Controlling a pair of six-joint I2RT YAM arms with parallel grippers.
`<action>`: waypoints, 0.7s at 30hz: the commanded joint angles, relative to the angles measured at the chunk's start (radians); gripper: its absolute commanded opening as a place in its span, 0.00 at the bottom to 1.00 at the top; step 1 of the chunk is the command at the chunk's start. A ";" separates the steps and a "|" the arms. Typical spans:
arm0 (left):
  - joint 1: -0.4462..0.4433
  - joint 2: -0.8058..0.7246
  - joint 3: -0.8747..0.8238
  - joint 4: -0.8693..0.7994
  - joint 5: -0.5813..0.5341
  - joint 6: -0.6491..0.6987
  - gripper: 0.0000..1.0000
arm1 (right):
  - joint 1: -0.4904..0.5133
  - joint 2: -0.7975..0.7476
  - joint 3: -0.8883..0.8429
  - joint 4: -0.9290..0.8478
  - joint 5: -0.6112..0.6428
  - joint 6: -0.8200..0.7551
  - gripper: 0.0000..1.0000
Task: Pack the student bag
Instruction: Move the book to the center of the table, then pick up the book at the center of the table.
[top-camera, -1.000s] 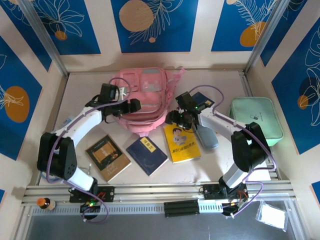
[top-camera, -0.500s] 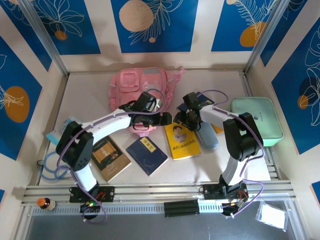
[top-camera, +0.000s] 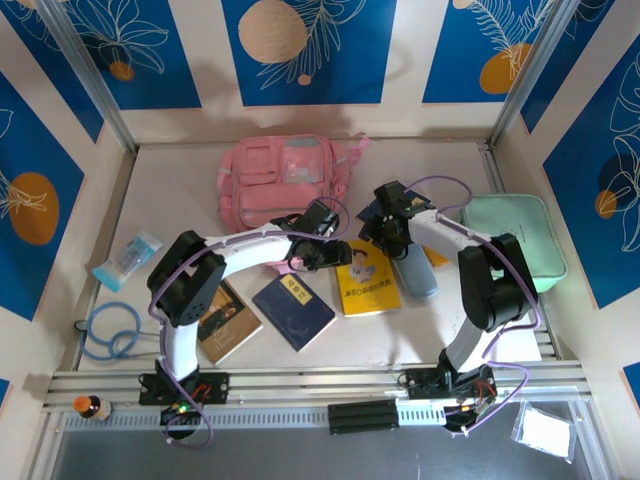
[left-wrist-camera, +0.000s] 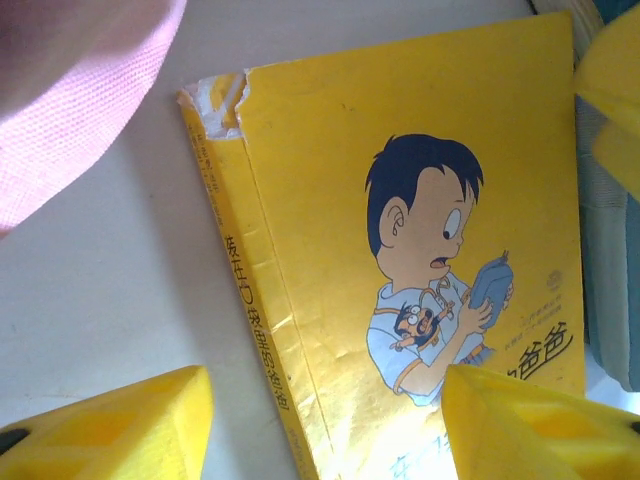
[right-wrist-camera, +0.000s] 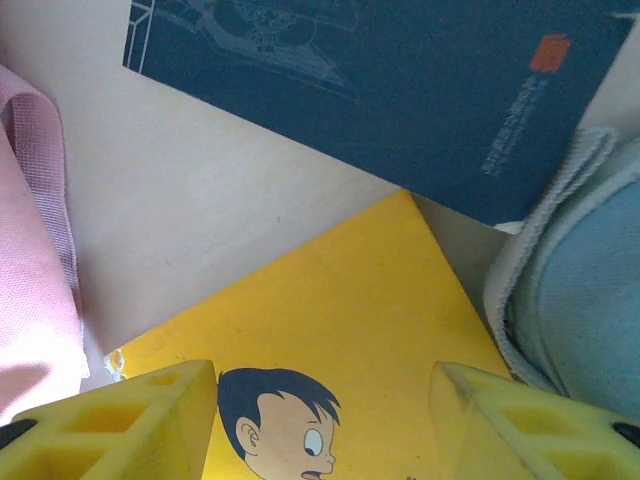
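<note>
Left fingers (left-wrist-camera: 110, 425), right fingers (right-wrist-camera: 110, 420): apart, empty, above yellow book (left-wrist-camera: 400, 180).

Bright, even overhead light fell on the pale worktop (top-camera: 160, 190), leaving soft, short shadows under the arms. In the left wrist view the soft pink fabric backpack (left-wrist-camera: 70, 80) was blurred, the yellow picture-cover book (left-wrist-camera: 330, 130) sharp.

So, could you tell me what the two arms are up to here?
Both arms reach over the yellow book that lies just in front of the student bag. The left gripper hovers above its spine edge, the right gripper above its top edge; both are open and hold nothing. The book lies flat on the table.
</note>
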 joint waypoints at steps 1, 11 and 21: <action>-0.014 0.013 -0.004 0.031 -0.032 -0.086 0.60 | -0.006 -0.013 -0.024 -0.026 0.006 0.000 0.57; -0.013 0.056 0.023 -0.006 -0.047 -0.093 0.57 | -0.010 0.066 0.007 -0.076 -0.006 0.017 0.53; -0.012 0.097 0.054 0.021 0.002 -0.101 0.55 | -0.009 0.091 0.004 -0.087 -0.005 0.021 0.53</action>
